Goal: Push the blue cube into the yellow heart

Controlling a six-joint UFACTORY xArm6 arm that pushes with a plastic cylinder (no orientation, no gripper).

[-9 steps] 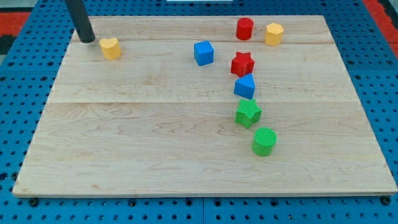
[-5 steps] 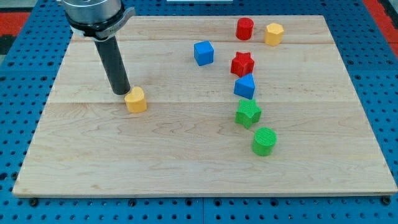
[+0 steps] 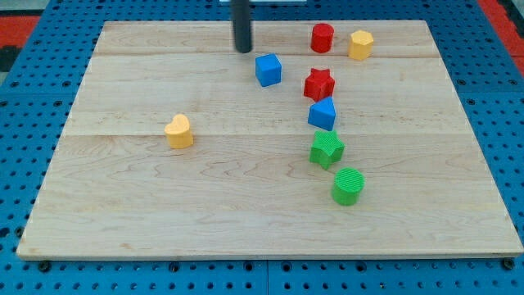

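Blue cube [image 3: 268,70] sits upright just down-right of my tip [image 3: 243,51].

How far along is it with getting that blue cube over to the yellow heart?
Nothing looks done: the blue cube sits near the view's top, well apart from the yellow heart lower left. In hand: my tip stands just up-left of the cube, not clearly touching. Left: the whole push, down and leftward across the board.
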